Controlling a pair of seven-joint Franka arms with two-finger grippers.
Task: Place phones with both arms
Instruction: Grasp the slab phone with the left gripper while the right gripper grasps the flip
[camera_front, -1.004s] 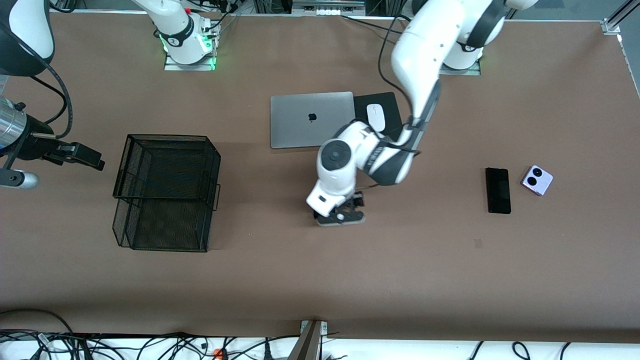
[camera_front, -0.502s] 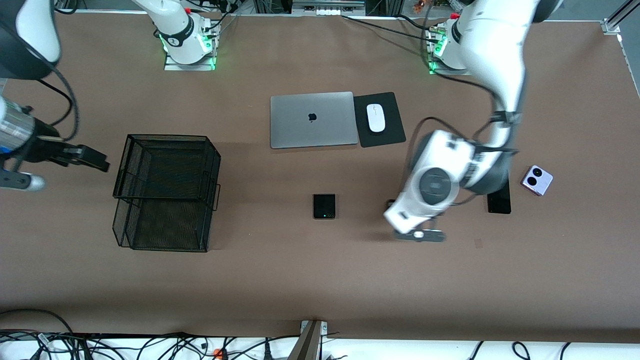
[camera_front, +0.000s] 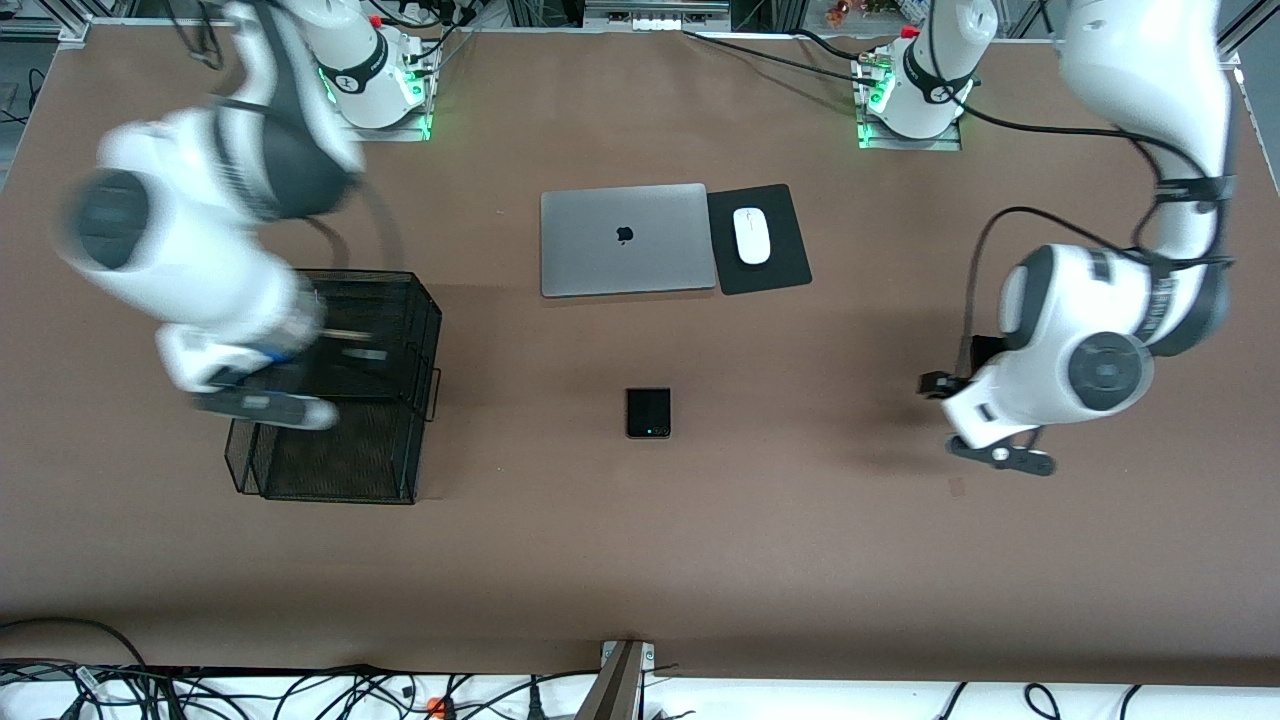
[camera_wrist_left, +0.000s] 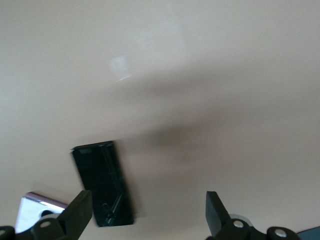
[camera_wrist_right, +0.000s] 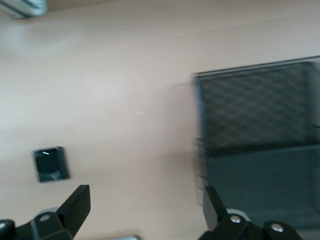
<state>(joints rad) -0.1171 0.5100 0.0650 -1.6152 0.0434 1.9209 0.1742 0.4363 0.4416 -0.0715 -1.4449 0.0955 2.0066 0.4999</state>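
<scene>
Phones: small black flip phone (camera_front: 648, 413) lies mid-table; my left gripper (camera_wrist_left: 145, 220), jaws wide, hangs over the slab phone (camera_wrist_left: 102, 182) (lilac phone (camera_wrist_left: 37, 212) cut off); right gripper (camera_wrist_right: 145, 215) is spread over the mesh basket (camera_front: 385, 300).

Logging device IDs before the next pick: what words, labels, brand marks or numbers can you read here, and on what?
No readable words or numbers anywhere.
Silver laptop: a dark apple-shaped logo on the lid, no text.
Small black flip phone: a tiny green light, no lettering.
White mouse: a faint mark, too small to read.

Brown table (camera_front: 800, 560) carries laptop (camera_front: 627, 239), mousepad (camera_front: 775, 265), basket (camera_front: 335, 385), flip phone (camera_front: 648, 412).
</scene>
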